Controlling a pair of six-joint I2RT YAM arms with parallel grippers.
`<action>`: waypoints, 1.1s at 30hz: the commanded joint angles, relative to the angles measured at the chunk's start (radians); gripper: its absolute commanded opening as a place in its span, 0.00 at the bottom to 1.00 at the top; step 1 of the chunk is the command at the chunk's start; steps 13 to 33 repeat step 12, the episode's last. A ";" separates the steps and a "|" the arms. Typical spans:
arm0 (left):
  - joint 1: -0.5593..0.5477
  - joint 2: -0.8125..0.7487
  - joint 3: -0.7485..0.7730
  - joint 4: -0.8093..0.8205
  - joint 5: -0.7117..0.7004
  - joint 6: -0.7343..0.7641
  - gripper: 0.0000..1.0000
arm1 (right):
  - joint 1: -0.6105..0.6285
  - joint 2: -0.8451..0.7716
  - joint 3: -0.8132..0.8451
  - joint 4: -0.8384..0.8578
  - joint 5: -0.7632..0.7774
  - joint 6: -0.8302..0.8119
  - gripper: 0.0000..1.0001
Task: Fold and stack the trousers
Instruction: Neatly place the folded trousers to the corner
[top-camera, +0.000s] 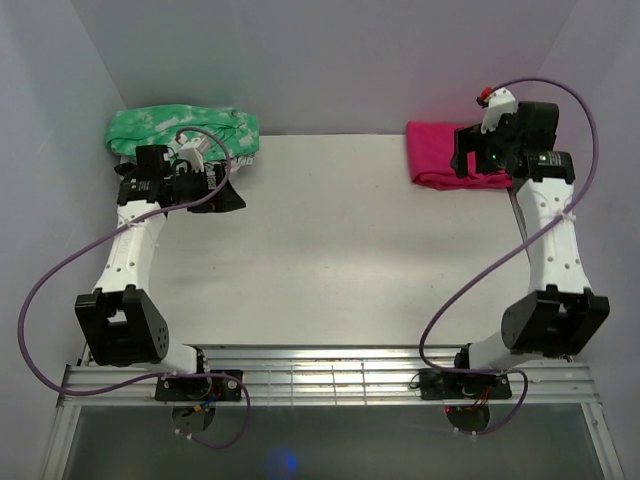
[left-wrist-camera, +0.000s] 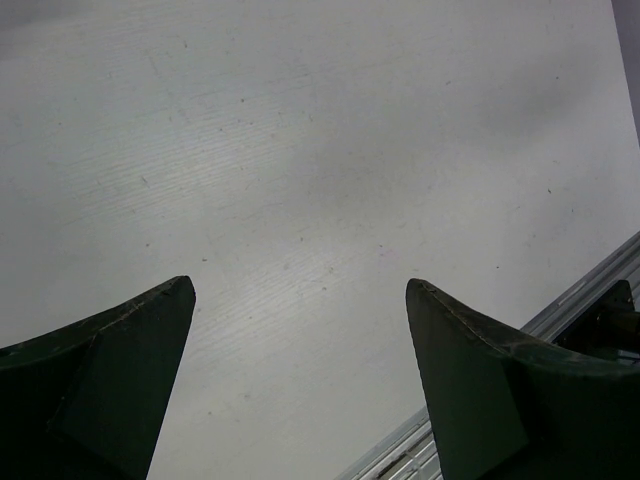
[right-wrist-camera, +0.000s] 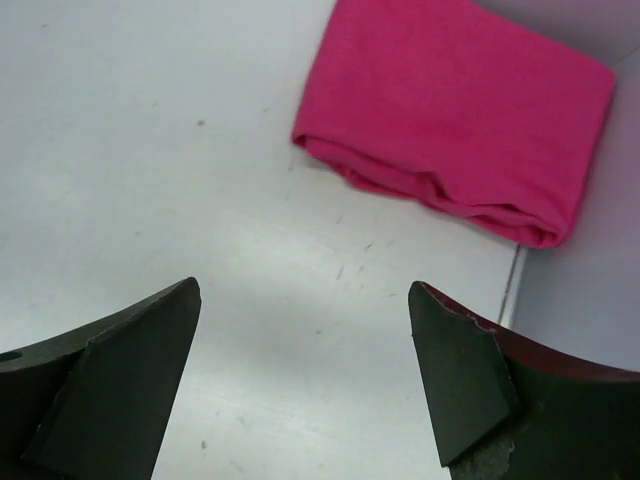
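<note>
Trousers (right-wrist-camera: 460, 110) folded, soft magenta rectangle, left end effector (left-wrist-camera: 300, 282) parted, right end effector (right-wrist-camera: 305, 285) parted

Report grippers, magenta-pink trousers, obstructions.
Left gripper open, empty. Right gripper open, empty, short of the folded magenta-pink fabric trousers in the far right corner. Green-and-white mottled garment far left, not in the way.

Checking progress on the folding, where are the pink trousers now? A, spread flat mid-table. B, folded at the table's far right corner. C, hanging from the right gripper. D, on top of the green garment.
B: the trousers lie folded in a compact bundle at the far right corner of the table, apart from the open, empty right gripper.
</note>
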 joint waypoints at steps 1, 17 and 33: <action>0.008 -0.076 -0.085 0.029 -0.012 0.062 0.98 | -0.002 -0.087 -0.243 -0.081 -0.172 -0.015 0.90; 0.008 -0.265 -0.314 0.060 -0.035 0.107 0.98 | -0.002 -0.507 -0.713 -0.055 -0.203 -0.086 0.90; 0.008 -0.265 -0.314 0.060 -0.035 0.107 0.98 | -0.002 -0.507 -0.713 -0.055 -0.203 -0.086 0.90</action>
